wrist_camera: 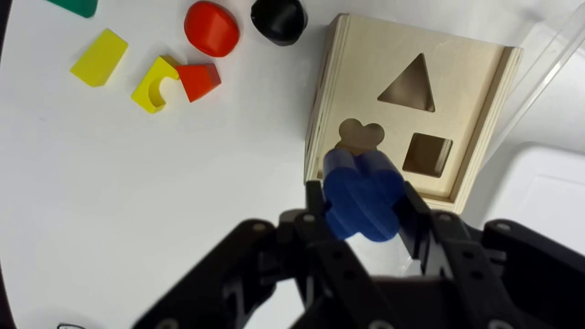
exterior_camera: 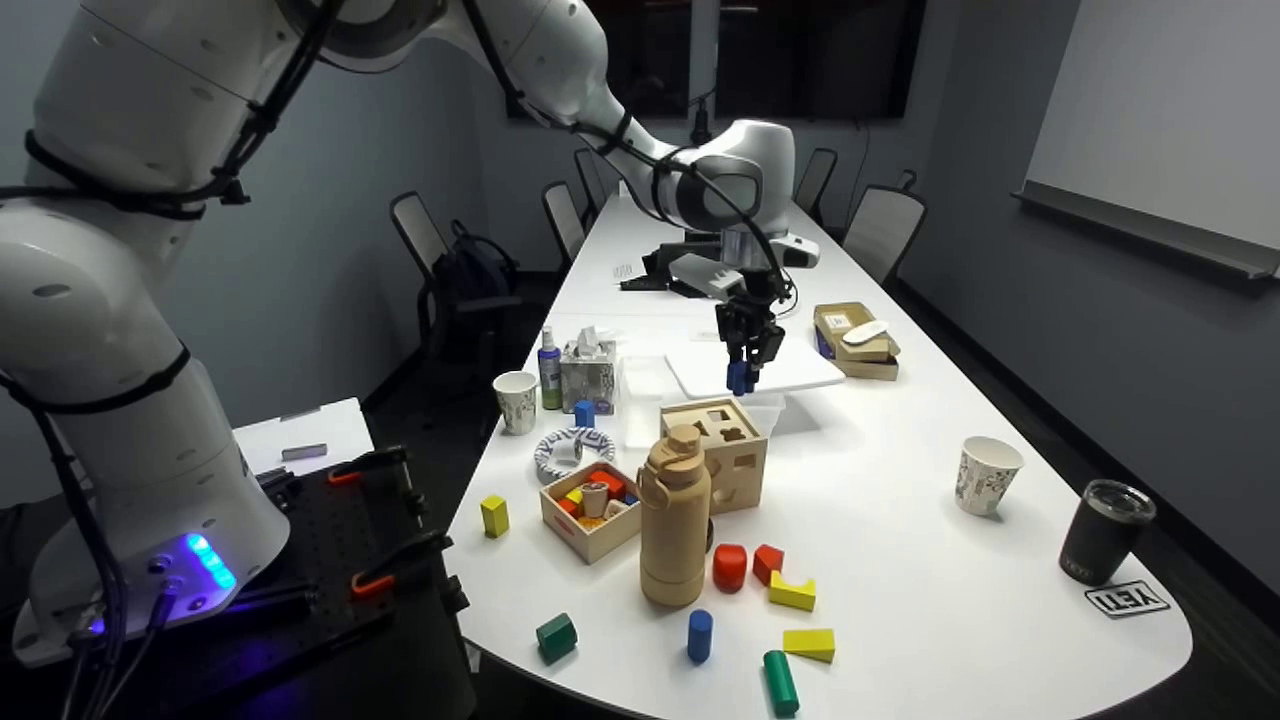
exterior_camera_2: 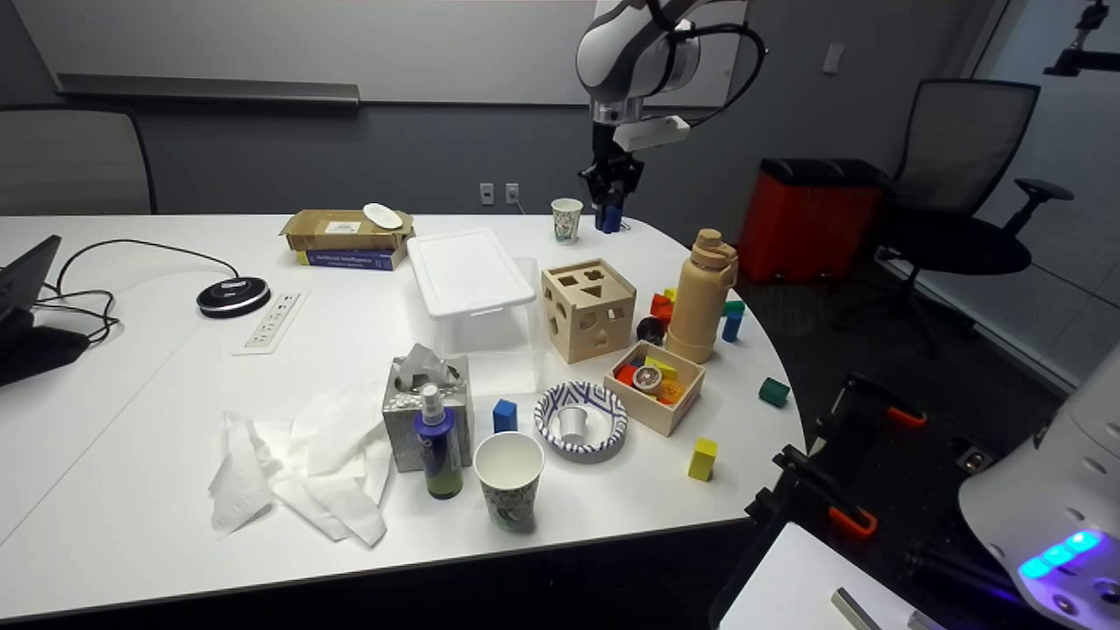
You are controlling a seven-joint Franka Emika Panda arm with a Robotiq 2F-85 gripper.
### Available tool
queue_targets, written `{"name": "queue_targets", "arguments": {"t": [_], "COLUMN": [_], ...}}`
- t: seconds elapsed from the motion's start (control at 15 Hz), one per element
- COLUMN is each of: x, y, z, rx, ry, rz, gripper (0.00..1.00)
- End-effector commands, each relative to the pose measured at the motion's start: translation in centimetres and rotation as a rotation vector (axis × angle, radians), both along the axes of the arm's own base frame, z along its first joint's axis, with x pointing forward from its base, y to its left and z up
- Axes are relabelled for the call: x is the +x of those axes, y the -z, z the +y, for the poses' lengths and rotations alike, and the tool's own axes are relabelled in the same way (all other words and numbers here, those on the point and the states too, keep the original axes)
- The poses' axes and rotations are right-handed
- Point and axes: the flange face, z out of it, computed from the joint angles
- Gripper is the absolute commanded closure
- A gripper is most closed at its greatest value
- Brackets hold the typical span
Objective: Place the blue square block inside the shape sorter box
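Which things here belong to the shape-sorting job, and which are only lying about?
Job:
hand
blue clover-shaped block, held
blue square block
shape sorter box

Lying about:
tan water bottle
tissue box
spray bottle
black tumbler
yellow arch block

In an exterior view, I see the square block between tissue box and bowl, the sorter box left of the bottle.
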Motion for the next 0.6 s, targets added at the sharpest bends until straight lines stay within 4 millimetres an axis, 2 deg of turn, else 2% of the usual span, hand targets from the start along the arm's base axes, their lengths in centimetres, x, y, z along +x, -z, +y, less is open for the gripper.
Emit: {"name": "queue_targets", "arguments": {"t": [0.0, 0.53], "x": [0.1, 0.4], "y": [1.7, 3.8], "z": [0.0, 0.6], "rx": [-0.003, 0.017], "ry": [0.016, 0.007], "rz": [0.034, 0.058], "gripper": [0.83, 0.83]}}
